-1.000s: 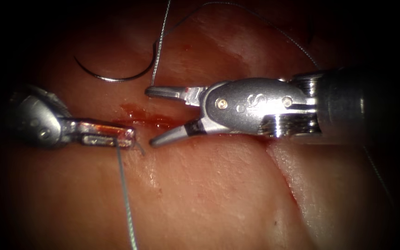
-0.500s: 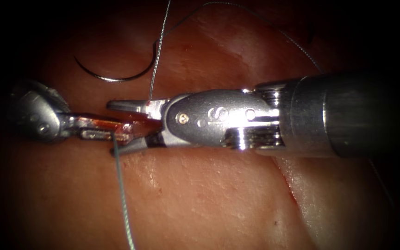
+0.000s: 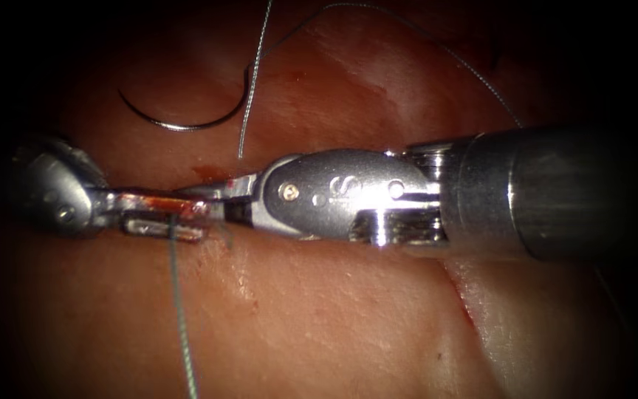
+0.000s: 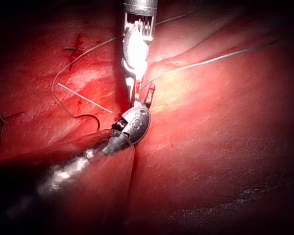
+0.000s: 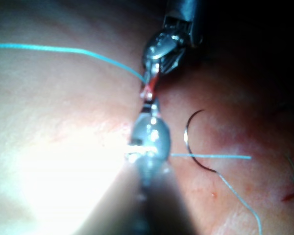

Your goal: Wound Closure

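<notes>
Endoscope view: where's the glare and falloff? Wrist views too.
Endoscope view: dark rim all round, glints on the right tool; the left tool is shut on thread; the needle lies free on dim tissue. Right wrist view: strong glare on tissue by the right tool's shaft. Left wrist view: the right tool's body glares.

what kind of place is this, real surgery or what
Most likely a bench suturing practice setup, not an operation: two needle drivers, the left tool holding thread and the right tool meeting it, work over bare tissue, with a curved needle lying free on it.
</notes>
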Robot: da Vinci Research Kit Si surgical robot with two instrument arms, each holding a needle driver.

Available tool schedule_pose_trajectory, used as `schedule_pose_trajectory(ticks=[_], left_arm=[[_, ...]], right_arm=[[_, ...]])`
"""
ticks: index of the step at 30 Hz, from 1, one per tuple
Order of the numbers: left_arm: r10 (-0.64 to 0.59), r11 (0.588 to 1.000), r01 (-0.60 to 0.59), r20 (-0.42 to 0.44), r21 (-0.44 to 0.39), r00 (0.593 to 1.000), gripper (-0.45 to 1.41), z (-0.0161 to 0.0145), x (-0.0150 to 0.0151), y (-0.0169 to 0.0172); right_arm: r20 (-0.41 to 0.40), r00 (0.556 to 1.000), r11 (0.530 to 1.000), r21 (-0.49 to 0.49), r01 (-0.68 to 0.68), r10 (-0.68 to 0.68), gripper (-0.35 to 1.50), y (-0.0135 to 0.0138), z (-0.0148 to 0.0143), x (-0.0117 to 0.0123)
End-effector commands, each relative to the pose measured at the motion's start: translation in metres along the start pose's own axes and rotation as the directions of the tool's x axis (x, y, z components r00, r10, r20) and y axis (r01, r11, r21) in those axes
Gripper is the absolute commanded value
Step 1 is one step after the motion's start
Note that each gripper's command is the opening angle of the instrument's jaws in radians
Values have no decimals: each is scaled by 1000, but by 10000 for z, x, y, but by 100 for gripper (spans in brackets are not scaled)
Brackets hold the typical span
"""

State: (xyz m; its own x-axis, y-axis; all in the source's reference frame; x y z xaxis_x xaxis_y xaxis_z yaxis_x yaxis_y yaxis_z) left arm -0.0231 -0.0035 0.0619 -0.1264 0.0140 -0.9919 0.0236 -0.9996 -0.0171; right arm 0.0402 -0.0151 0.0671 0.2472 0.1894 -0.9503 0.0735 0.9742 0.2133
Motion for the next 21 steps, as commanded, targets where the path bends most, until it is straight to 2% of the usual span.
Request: schedule_pose_trajectory(ticks=[1,4,8,14,16,21], left_arm=[[-17,1000,17,38,-2,999,81,6,-4,2],[-17,1000,17,72,-9,997,88,8,-2,4],[-17,1000,17,85,7,996,88,17,8,8],[65,998,-67,104,13,992,83,21,25,9],[152,988,-155,158,7,976,81,26,37,15],[222,974,-226,213,-3,952,76,34,51,21]], right_arm=[[18,999,999,-9,-34,34,-35,8,2,-10],[43,995,996,-10,-87,88,-35,16,0,-17],[92,980,984,-11,-177,177,-35,24,4,-30],[123,958,966,-23,-258,259,-35,32,10,-43],[136,937,947,-32,-320,321,-35,41,10,-49],[150,918,930,-45,-366,368,-35,47,12,-57]])
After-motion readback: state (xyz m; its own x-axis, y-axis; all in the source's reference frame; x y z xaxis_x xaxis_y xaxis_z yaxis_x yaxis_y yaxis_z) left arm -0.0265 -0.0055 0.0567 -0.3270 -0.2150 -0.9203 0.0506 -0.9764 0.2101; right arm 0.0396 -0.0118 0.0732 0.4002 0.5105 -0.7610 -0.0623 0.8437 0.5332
